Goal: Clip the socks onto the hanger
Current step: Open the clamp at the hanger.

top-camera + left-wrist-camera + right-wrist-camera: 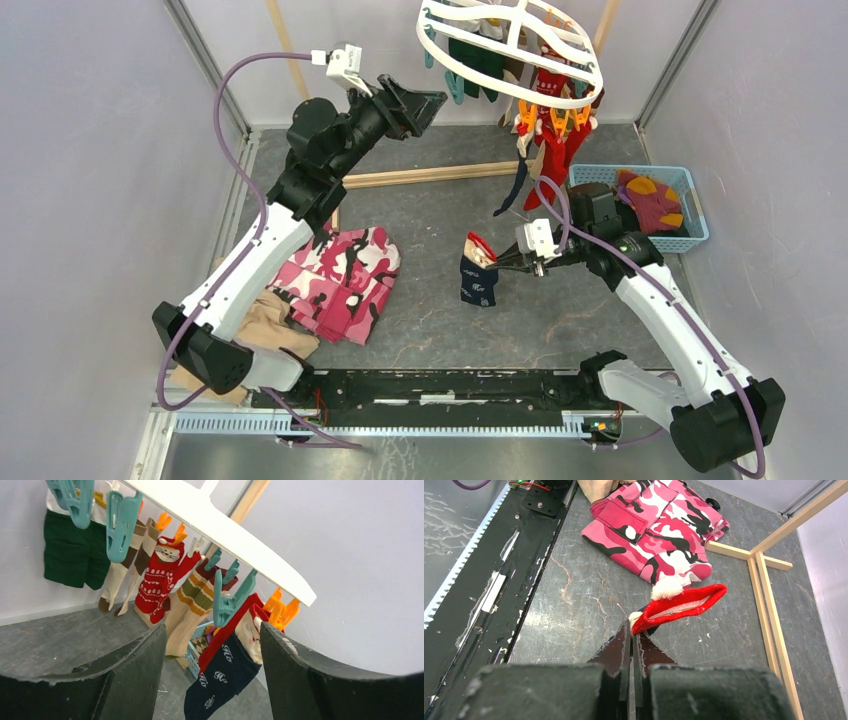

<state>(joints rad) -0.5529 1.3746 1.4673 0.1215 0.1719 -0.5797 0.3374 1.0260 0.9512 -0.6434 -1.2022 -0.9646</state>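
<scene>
Top external: right claw pinched tight on red-cuffed navy fabric sock hanging above grey worktop, left claw spread wide, empty, raised beside white plastic oval hanger.

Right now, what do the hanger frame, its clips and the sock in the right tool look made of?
Hanger frame: likely rigid plastic, smooth matte white, moulded flat bars. Clips: plastic, glossy teal and orange. Sock: soft knit fabric, navy with a red ribbed cuff and a fluffy white pompom; fibre can't be told.
</scene>
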